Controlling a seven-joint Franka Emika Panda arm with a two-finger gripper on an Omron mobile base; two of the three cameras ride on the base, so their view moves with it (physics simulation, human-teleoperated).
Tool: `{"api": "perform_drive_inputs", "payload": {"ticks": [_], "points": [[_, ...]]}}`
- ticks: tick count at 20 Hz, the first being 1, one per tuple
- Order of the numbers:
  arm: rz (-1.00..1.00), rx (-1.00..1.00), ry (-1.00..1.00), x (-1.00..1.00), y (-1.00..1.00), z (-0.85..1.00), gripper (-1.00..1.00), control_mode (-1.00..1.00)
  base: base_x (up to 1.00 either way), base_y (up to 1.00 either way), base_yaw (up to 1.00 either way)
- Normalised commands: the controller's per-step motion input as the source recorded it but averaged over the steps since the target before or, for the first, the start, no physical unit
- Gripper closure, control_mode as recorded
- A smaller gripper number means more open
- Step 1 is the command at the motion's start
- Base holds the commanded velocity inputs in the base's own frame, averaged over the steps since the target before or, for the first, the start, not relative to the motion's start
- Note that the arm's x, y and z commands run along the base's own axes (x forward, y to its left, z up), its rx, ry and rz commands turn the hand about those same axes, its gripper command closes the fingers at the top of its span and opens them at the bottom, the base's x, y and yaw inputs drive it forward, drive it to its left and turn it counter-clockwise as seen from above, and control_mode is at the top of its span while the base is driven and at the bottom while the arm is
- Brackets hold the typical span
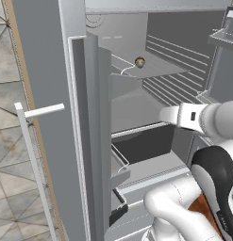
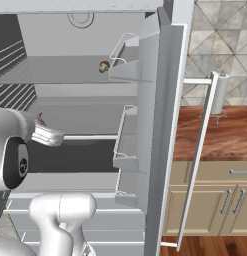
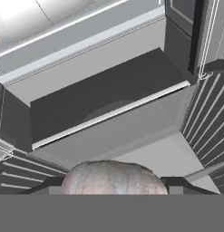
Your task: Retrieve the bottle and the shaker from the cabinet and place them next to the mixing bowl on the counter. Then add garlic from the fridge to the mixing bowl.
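Still, garlic (image 3: pixel 114 177) between hand (image 3: pixel 114 183) fingers

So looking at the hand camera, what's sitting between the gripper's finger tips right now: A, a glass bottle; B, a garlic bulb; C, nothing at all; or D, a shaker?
B: in the hand view a pale, rounded garlic bulb sits between the dark finger tips of the gripper, inside the open fridge.
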Motion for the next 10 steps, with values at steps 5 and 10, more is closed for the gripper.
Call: {"api": "perform_drive_inputs", "payload": {"ticks": [5,10], "points": [[0.00,0.03,-0.01,-0.39,-0.03,-0.01,1.00,-1.00,0.00,0.00,0.00],[-0.01,0.00,-0.05,-0.14,0.00,-0.04,1.00,-1.00,0.00,0.00,0.00]]}}
